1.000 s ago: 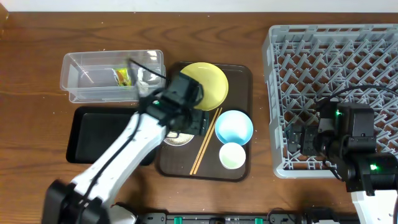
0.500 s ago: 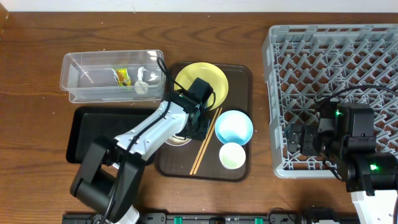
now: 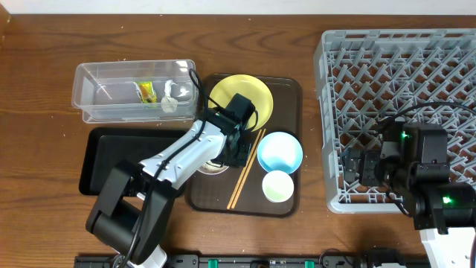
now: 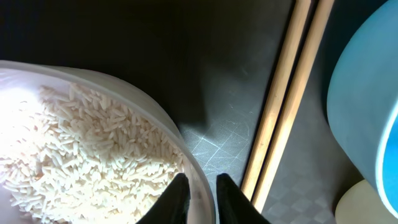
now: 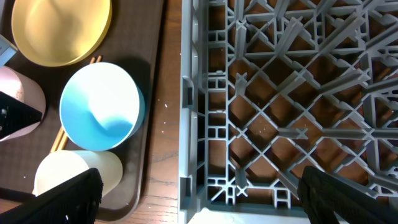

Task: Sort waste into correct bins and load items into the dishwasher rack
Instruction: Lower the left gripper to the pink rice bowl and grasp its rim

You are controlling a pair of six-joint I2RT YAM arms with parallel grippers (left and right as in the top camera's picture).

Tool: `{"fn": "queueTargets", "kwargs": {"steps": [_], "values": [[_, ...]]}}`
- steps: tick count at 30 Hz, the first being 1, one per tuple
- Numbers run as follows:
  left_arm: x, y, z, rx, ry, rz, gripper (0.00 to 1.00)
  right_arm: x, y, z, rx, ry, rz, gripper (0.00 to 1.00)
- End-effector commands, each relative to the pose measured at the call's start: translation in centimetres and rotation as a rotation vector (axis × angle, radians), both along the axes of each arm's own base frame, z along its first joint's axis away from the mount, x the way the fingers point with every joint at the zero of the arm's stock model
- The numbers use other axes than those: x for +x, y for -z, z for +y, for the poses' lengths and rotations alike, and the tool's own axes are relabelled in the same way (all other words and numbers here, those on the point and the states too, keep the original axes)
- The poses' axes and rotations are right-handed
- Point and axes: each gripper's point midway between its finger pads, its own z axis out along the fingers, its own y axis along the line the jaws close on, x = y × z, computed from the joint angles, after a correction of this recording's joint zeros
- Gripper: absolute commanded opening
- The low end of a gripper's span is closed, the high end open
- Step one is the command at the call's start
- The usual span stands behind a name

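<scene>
From above I see the left gripper [image 3: 236,149] low over the brown serving tray [image 3: 253,202], on the rim of the white bowl [image 3: 212,168] — the arm hides most of that bowl. Beside it lie the chopsticks [image 3: 244,179], then the light blue bowl [image 3: 280,151], with the pale green cup [image 3: 277,186] just below and the yellow plate [image 3: 256,93] above. The clear tub [image 3: 97,104] holds the wrapper [image 3: 146,91] and white scrap [image 3: 170,98]; the black tray [image 3: 111,160] sits just beside it. The right gripper [image 3: 355,167] hangs over the near left corner of the grey rack [image 3: 401,74].
</scene>
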Motion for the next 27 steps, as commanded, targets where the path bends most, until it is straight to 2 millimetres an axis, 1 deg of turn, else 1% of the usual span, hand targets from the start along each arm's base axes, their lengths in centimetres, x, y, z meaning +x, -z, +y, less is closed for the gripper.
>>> {"fn": "queueTargets", "kwargs": {"steps": [1,7,12,15,18,22,24,27], "values": [[-0.4,0.6,0.5,0.027,0.004,0.014,0.13,0.1,-0.7,0.3,0.012,-0.002,-0.016,0.99],[-0.6,0.6,0.6,0.033,0.004,0.023,0.06,0.1,-0.7,0.3,0.012,-0.002,-0.014,0.99],[-0.8,-0.2,0.7,0.029,0.004,0.015,0.06,0.1,-0.6,0.3,0.012,-0.002,-0.013,0.99],[-0.8,-1.6,0.7,0.017,0.004,-0.003,0.06,0.1,-0.7,0.3,0.012,-0.002,-0.014,0.99],[-0.9,-3.5,0.8,0.003,0.006,-0.026,0.06,0.1,-0.7,0.3,0.012,-0.002,-0.014,0.99],[-1.3,-6.2,1.1,-0.016,0.052,-0.068,0.06,0.1,-0.7,0.3,0.011,-0.002,-0.014,0.99],[-1.5,-7.3,1.4,-0.024,0.068,-0.087,0.06,0.1,-0.7,0.3,0.011,-0.002,-0.014,0.99],[-1.7,-8.8,2.4,-0.034,0.063,-0.113,0.06,0.1,-0.7,0.3,0.012,-0.002,-0.014,0.99]]}}
